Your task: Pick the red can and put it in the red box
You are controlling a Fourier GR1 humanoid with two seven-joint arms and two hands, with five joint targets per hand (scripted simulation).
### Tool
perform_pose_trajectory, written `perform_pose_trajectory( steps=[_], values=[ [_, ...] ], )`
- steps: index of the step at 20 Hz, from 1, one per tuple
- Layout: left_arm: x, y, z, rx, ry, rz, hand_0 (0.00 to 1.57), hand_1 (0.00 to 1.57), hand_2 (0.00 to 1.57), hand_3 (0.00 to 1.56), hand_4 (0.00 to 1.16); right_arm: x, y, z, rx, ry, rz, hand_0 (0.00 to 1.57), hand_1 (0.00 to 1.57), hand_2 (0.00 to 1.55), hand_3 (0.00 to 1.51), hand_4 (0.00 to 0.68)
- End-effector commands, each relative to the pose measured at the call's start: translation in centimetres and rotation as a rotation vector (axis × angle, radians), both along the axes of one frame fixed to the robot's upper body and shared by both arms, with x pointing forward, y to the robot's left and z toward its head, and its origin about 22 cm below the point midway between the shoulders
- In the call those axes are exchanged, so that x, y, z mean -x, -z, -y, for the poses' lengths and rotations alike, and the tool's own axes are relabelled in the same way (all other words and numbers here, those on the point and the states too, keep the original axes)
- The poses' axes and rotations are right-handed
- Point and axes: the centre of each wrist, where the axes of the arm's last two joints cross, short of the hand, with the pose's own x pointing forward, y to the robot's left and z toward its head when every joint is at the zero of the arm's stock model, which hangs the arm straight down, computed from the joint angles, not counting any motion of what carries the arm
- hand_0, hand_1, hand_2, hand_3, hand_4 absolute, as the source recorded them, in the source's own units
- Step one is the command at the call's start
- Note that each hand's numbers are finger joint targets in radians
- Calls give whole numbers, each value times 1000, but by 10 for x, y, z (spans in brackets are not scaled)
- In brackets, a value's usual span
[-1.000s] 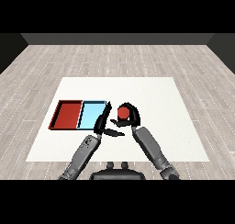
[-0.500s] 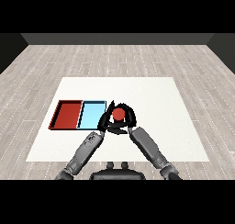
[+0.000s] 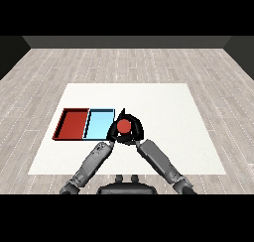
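Note:
The red can (image 3: 123, 126) is held above the table at the right edge of the light blue tray (image 3: 98, 125). My right hand (image 3: 137, 133) is curled round the can, with the can's red top showing between its fingers. The red tray (image 3: 73, 123) lies left of the blue tray, touching it, and nothing lies in either tray. My left hand (image 3: 112, 135) sits close beside the right hand at the blue tray's near right corner, fingers relaxed and holding nothing; the right hand partly overlaps it.
The white table (image 3: 163, 112) stretches wide to the right and behind the hands. Both forearms meet in a V in front of the trays. Grey plank floor surrounds the table.
My right hand has carried the red can leftward to the blue tray's right edge. The left hand has moved right, towards the can, and the two hands now overlap.

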Motion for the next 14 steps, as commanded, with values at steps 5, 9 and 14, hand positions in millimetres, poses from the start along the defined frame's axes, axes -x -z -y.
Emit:
perform_pose_trajectory(
  steps=[5, 9, 14],
  values=[
    [10, -16, 19, -46, -108, 7, 773, 773, 782, 0, 551, 5, -19, -12, -15, -19, 18, 1507, 1507, 1465, 1408, 512],
    [11, 3, 18, -30, -81, -38, 1552, 1552, 1479, 1384, 868, -14, 7, -7, -33, -23, 20, 1503, 1503, 1452, 1400, 523],
    [9, -8, 20, -79, -95, -50, 1571, 1571, 1536, 1446, 996, 2, -10, -4, -32, -25, 33, 1467, 1467, 1439, 1392, 561]
  ],
)
